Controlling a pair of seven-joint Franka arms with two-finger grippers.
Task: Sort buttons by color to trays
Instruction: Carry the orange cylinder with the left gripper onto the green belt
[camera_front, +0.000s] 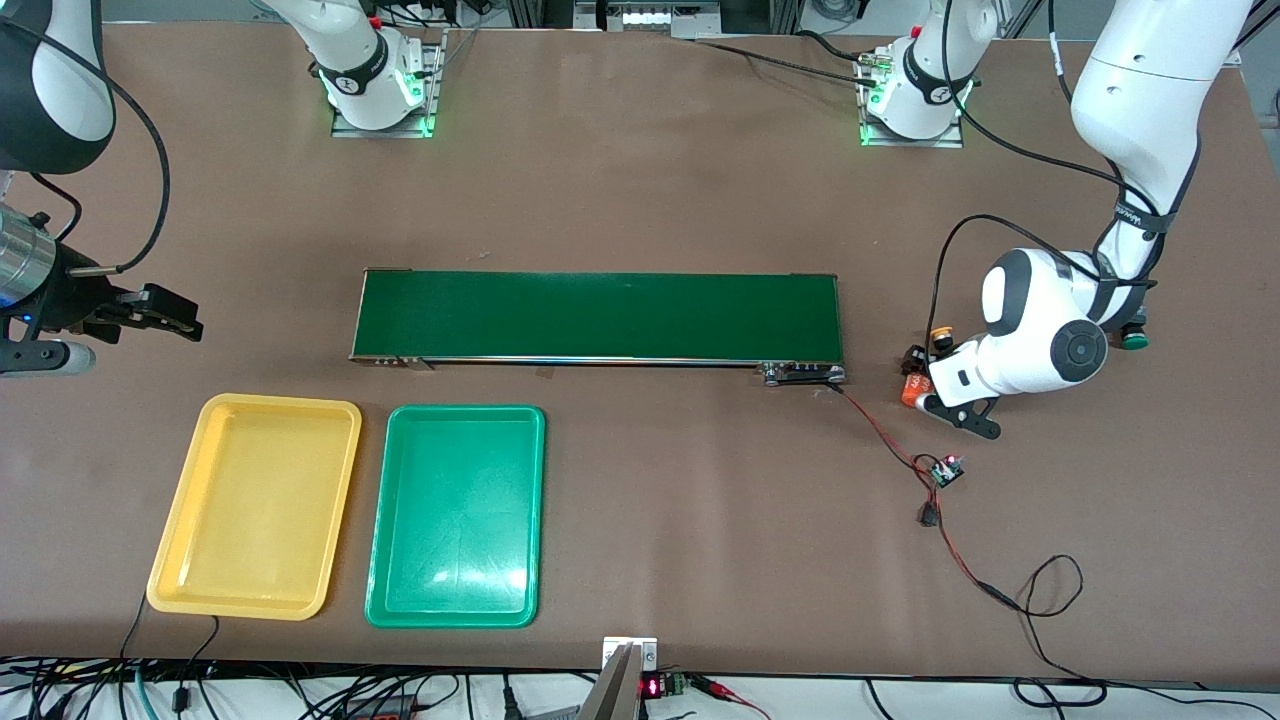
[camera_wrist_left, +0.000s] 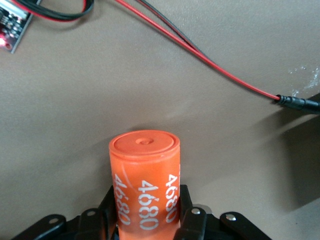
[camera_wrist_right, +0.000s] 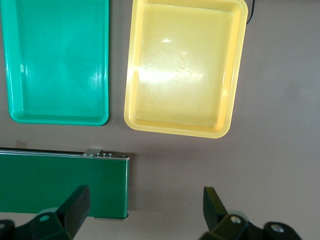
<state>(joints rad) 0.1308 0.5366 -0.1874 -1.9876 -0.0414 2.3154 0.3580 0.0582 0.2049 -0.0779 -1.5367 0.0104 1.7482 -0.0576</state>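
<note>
Green button (camera_front: 1134, 340) half-hidden by left arm

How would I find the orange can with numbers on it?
Find the long green belt mid-table, then go past its end toward the left arm's side. There the left pincer is closing around an orange can. Unlike the small buttons beside it, it is a plain cylinder printed with white 4680.

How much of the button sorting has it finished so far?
Nothing is sorted: the yellow tray and green tray hold no buttons. The left gripper clasps an orange cylinder, not a button. The right gripper waits open. Two buttons show near the left arm.
</note>
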